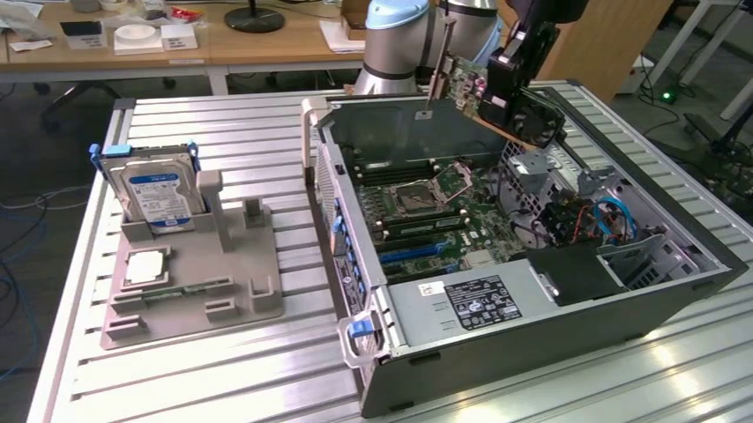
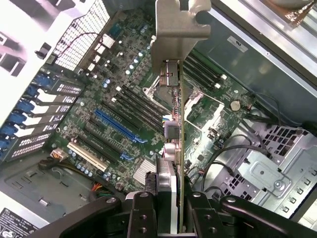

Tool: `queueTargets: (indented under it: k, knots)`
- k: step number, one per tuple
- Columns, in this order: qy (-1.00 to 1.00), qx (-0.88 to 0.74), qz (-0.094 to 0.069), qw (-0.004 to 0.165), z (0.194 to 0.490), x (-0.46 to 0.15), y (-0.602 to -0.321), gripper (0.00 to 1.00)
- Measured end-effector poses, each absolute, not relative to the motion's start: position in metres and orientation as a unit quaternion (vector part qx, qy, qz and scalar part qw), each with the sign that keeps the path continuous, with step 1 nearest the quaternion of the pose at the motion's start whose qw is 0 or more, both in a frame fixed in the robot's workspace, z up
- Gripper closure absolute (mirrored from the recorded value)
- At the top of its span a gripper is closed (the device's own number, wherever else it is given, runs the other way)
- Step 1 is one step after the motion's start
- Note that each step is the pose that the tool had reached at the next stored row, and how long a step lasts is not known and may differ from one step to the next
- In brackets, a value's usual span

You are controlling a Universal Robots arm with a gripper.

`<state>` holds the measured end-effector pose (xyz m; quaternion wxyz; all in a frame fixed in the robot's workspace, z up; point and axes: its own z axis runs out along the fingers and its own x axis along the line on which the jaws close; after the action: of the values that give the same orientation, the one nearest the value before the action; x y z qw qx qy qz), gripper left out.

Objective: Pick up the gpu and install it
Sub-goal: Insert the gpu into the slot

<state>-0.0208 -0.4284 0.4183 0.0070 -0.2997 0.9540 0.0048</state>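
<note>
Green graphics card (image 2: 173, 131) gripped edge-on by end effector (image 2: 171, 198) above motherboard (image 2: 124, 69). Best kept upright, square over blue slot (image 2: 119, 126).

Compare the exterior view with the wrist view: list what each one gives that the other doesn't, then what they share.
Exterior view: the hard drive standing in the grey holder tray on the slatted table, beside the open computer case.
Wrist view: the coin battery, and a look straight down the card's edge, silver bracket at the top of the view.
Shared: the gpu clamped in the pincer above the case, and the motherboard with its blue slot.
</note>
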Motion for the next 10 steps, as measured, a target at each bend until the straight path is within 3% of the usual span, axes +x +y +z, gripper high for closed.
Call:
queueTargets:
  k: [10]
  knots:
    - [0.944, -0.33, 0.005, 0.007, 0.4181, -0.0208, -0.4304, 0.72]
